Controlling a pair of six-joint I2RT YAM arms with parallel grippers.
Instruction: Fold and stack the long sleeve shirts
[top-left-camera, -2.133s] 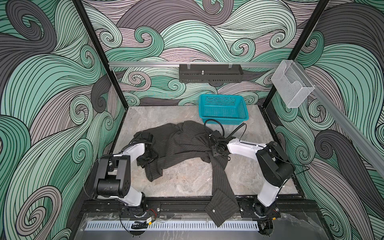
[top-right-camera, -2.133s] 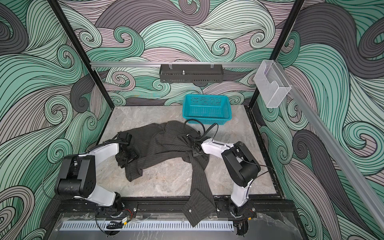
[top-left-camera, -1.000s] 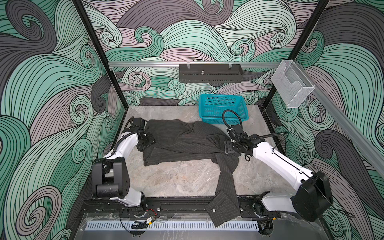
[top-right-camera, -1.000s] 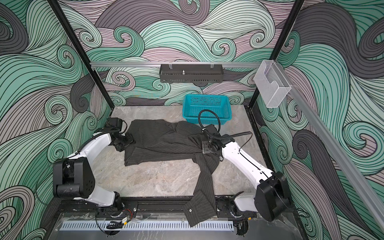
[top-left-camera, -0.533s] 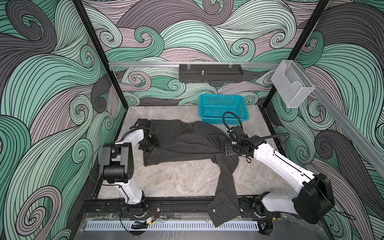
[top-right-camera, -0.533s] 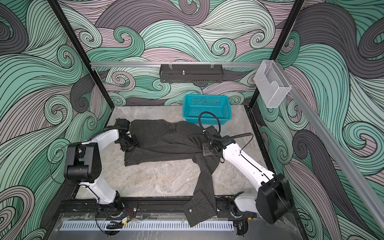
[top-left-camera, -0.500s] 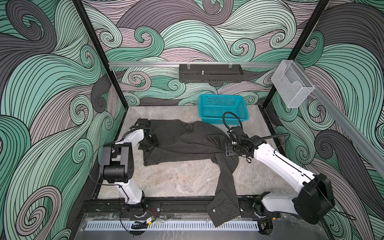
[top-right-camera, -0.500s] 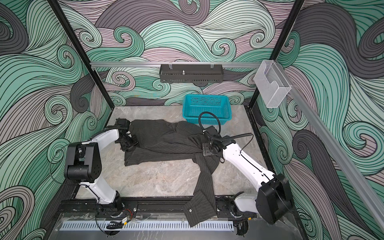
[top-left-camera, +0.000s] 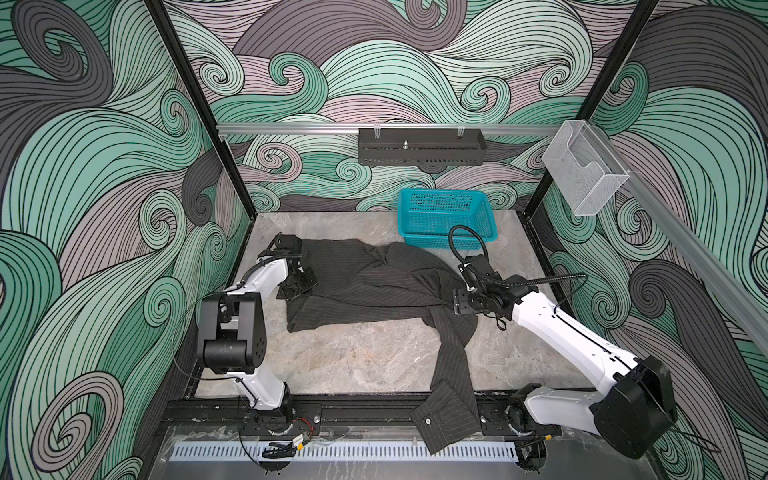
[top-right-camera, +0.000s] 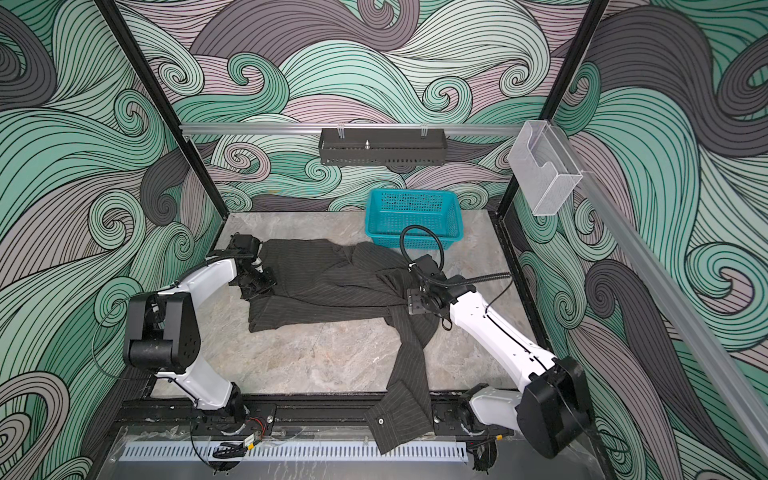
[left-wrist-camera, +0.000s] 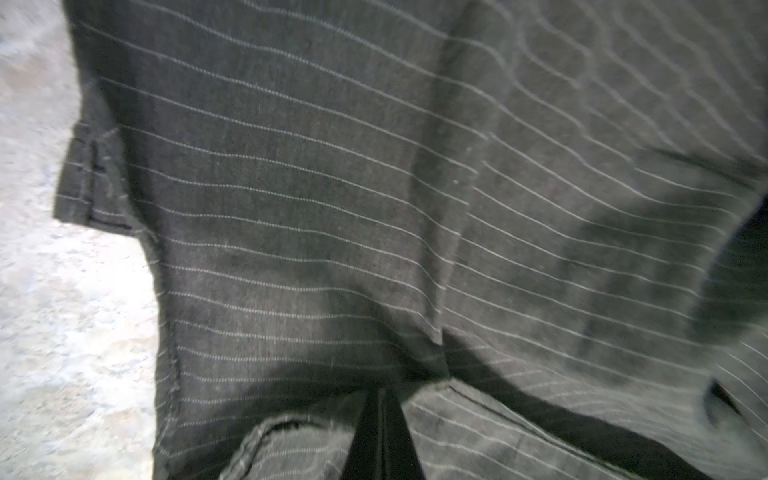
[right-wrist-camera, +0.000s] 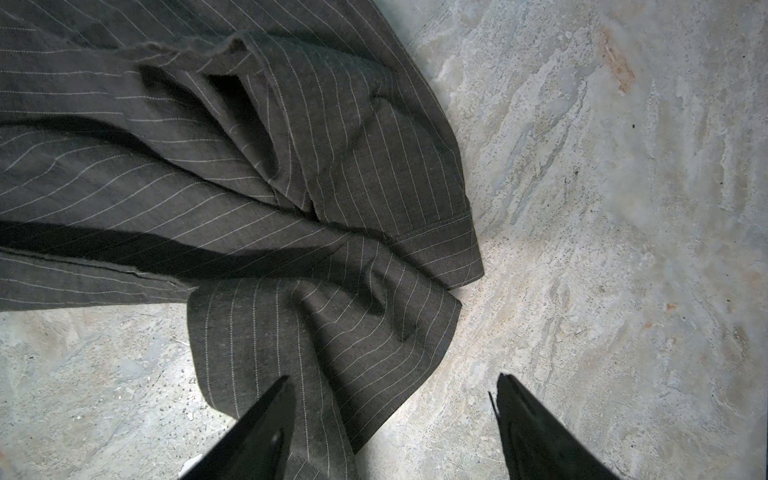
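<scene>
The shirt (top-left-camera: 374, 286) lies rumpled on the table (top-left-camera: 374, 357), one sleeve (top-left-camera: 451, 399) trailing off the front edge. The left gripper (left-wrist-camera: 382, 399) is clamped on its edge. The right gripper (right-wrist-camera: 392, 386) gapes, holding nothing. Its next grip should be firm, then an even outward pull.

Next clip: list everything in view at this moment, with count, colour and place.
shirt: one, dark charcoal pinstriped, spread across the table, one sleeve hanging over the front edge
basket: one, teal, back of table, right of centre
tray: one, black, on back rail
holder: one, white mesh, on right rail
table: one, grey marble
left gripper: one, black, shut on shirt's left edge
right gripper: one, black, open, over shirt's right edge
</scene>
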